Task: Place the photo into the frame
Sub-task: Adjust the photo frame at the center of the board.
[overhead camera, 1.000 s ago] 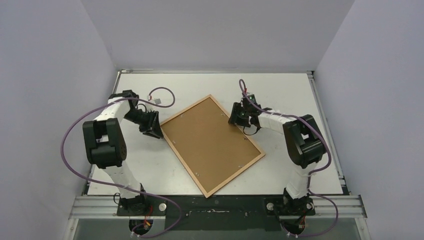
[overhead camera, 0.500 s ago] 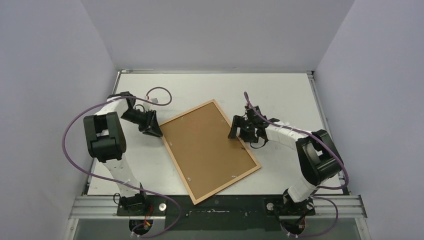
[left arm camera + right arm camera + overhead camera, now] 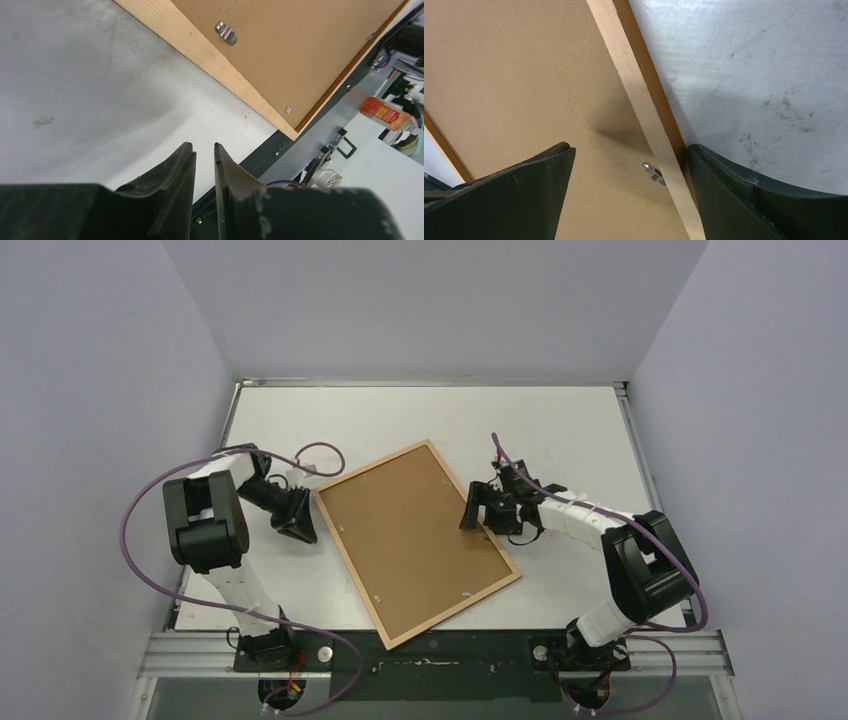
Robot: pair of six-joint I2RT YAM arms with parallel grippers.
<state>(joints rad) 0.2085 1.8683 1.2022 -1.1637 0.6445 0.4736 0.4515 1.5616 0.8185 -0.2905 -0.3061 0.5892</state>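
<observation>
The frame (image 3: 417, 541) is laid face down and skewed on the table (image 3: 420, 415).

A thin light-wood rim with a reddish-brown outer edge is seen around a plain brown fibreboard back, on which small metal turn clips (image 3: 226, 32) are fixed near the rim. Its long sides run from the upper left toward the lower right of the top view, with the lowest corner reaching the table's near edge. The photo cannot be seen in any view.

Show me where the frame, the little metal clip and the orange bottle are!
frame (image 3: 415, 538): top view, middle of its brown back.
clip (image 3: 226, 32): left wrist view, silver tab on the frame's back.
orange bottle (image 3: 385, 112): left wrist view, its label, beyond the table.
</observation>
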